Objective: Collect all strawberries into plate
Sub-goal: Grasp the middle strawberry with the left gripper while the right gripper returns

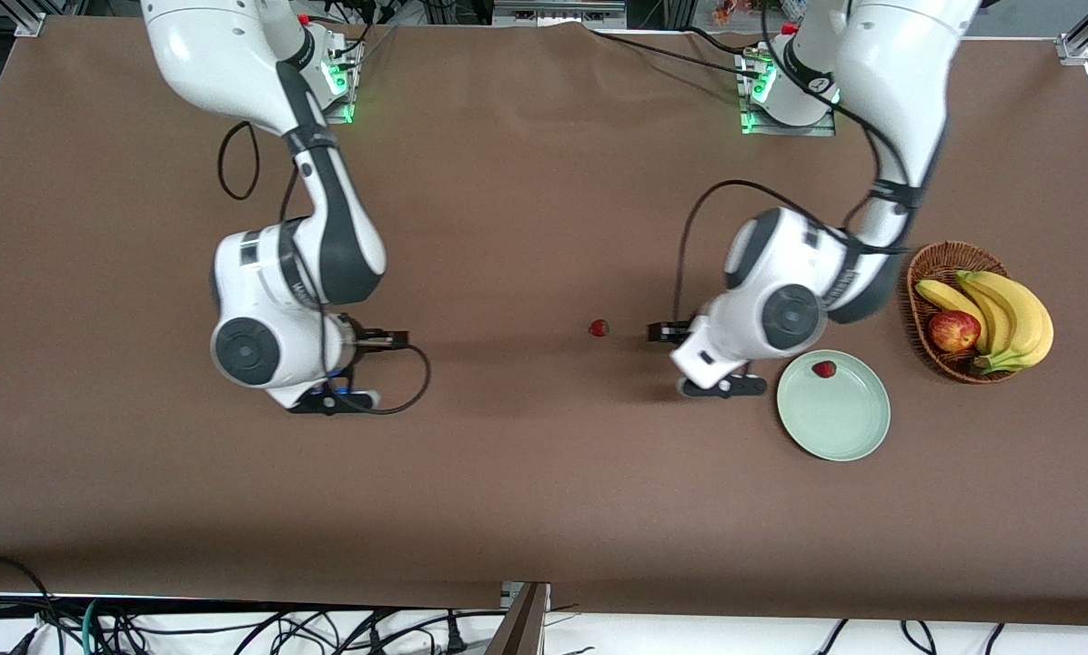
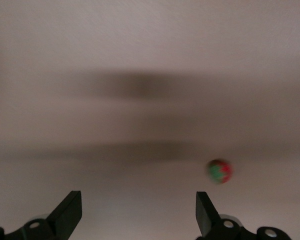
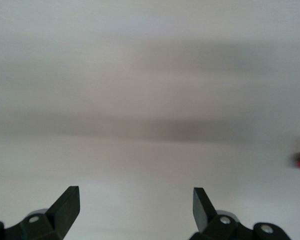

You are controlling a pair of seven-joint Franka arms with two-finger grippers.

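Two strawberries show on the brown table [image 1: 544, 509]. Nearest the front camera, toward the left arm's end, lies the pale green plate [image 1: 833, 418], and one strawberry [image 1: 824, 368] rests inside it, close to the part of its rim farthest from the camera. The left gripper [image 1: 724, 386] hangs well above bare table just beside the plate, on the side toward the table's middle; its fingers [image 2: 70, 212] stand wide apart with nothing between them. The right gripper [image 1: 335, 398] hangs over bare table toward the right arm's end, its fingers [image 3: 65, 209] likewise spread and empty.

Slightly farther from the camera, the second strawberry [image 1: 599, 327] lies alone near the middle of the table, between the two arms and closer to the left one. In the left wrist view it appears as a blurred red and green ball [image 2: 219, 171].

Farther still, near the table's edge at the left arm's end, a wicker basket [image 1: 926, 273] holds bananas [image 1: 1008, 314] and a red apple [image 1: 953, 330].
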